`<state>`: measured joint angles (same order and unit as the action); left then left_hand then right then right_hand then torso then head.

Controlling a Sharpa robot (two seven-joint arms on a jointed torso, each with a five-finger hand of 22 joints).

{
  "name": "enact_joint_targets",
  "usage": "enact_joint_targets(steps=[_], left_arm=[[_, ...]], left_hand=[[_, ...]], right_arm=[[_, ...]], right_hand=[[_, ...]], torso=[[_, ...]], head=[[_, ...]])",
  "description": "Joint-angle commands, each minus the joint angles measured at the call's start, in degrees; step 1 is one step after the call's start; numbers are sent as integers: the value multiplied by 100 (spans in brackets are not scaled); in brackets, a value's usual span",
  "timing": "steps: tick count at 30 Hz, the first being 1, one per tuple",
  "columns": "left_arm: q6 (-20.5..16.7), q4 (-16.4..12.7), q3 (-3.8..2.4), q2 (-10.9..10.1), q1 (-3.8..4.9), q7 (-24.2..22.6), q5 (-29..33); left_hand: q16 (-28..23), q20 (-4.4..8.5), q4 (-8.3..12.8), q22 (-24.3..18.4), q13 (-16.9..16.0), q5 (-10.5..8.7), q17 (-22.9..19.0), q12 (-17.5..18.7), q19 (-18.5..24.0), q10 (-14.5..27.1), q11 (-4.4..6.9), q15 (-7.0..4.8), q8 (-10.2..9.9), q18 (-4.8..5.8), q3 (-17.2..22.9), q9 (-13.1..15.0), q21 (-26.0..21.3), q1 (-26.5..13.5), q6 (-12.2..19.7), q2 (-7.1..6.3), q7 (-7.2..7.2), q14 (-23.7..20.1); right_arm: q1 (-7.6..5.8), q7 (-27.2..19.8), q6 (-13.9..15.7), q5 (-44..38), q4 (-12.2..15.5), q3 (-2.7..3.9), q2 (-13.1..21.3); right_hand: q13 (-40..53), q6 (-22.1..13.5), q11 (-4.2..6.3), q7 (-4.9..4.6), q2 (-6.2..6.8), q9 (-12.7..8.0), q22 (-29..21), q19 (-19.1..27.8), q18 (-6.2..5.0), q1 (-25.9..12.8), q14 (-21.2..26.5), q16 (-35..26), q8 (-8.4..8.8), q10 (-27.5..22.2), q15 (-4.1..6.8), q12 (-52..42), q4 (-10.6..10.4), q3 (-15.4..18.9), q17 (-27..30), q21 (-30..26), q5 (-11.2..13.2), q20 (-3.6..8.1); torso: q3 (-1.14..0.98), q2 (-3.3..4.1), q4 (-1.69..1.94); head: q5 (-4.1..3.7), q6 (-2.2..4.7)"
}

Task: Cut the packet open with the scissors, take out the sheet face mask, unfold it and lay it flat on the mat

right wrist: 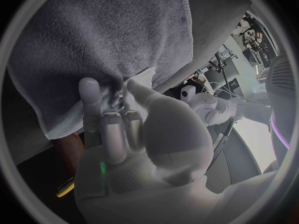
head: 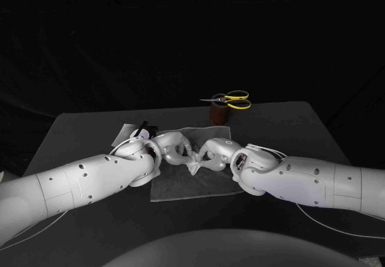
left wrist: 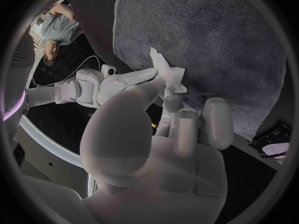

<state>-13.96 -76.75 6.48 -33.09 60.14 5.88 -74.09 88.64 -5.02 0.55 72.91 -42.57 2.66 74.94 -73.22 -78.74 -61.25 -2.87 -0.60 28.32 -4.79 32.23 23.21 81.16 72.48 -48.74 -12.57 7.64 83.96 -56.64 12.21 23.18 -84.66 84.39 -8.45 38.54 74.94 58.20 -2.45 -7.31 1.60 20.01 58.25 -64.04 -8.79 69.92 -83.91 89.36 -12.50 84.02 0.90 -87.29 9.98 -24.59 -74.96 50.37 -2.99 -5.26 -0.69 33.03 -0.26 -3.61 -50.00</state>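
Left hand (head: 171, 145) and right hand (head: 214, 152) both pinch the sheet mask (left wrist: 167, 74) above mid-mat (head: 188, 188); scissors (head: 231, 99) stand near the bench's (head: 80, 133) far edge.

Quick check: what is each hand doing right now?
Left hand: pinching the sheet mask.
Right hand: pinching the same sheet mask.

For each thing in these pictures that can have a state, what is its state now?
White sheet face mask: folded, pinched between left hand and right hand, over the mat.
Grey cloth mat: spread flat on the black table.
Yellow-handled scissors: blades together, on the brown holder, unheld.
Small pale-and-dark packet: lying beside the mat, unheld; its opening is hidden.
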Motion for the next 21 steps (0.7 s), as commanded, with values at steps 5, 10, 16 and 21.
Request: enact_joint_targets(steps=[5, 10, 16, 21], left_arm=[[190, 33, 0, 32, 1, 418, -272], [298, 30, 1, 43, 1, 445, -310], [327, 6, 4, 60, 1, 370, -335], [224, 8, 12, 86, 1, 300, -341]], left_hand=[[41, -39, -84, 1, -27, 11, 1063, -40, -29, 9, -74, 52, -90, 86, -283, -46, 30, -99, 30, -203, 40, 435], [43, -56, -155, 16, -45, 11, 1076, -45, -35, 18, -81, 62, -122, 88, -511, -66, 37, -135, 37, -287, 41, 439], [46, -62, -291, 42, -119, 9, 1097, -68, -43, 25, -82, 66, -182, 92, -1039, -101, 50, -75, 75, -322, 37, 443], [53, -61, -374, 39, -301, 11, 1134, -145, -38, -84, -72, 58, -164, 90, -1243, -100, 49, 74, 7, -191, 22, 457]], right_arm=[[3, 128, -18, -122, 4, 1, 16], [3, 127, -1, -113, 9, 1, 16], [3, 127, 9, -95, 13, 1, 17], [3, 123, -2, -85, 17, 1, 14]], right_hand=[[1279, 37, -34, -7, -13, -12, -6, 22, -43, 19, -526, 27, 26, 462, -33, 11, 18, -24, -1305, -15, 12, -38], [1281, 32, -35, -9, -8, -16, -2, 20, -42, 12, -526, 27, 35, 463, -34, 9, 19, -24, -1303, -12, 12, -37], [1281, 32, -35, -9, -8, -16, -2, 20, -42, 12, -526, 27, 35, 463, -34, 9, 19, -24, -1303, -12, 12, -37], [1284, 30, -36, -11, -5, -21, -5, 25, -43, 5, -526, 27, 44, 466, -35, 5, 20, -27, -1304, -18, 11, -37]], torso=[[-1, 2, 1], [-2, 1, 5], [0, -1, 4], [2, 1, -2]], head=[[-13, 0], [-16, 0], [-12, 0], [-12, 0]])
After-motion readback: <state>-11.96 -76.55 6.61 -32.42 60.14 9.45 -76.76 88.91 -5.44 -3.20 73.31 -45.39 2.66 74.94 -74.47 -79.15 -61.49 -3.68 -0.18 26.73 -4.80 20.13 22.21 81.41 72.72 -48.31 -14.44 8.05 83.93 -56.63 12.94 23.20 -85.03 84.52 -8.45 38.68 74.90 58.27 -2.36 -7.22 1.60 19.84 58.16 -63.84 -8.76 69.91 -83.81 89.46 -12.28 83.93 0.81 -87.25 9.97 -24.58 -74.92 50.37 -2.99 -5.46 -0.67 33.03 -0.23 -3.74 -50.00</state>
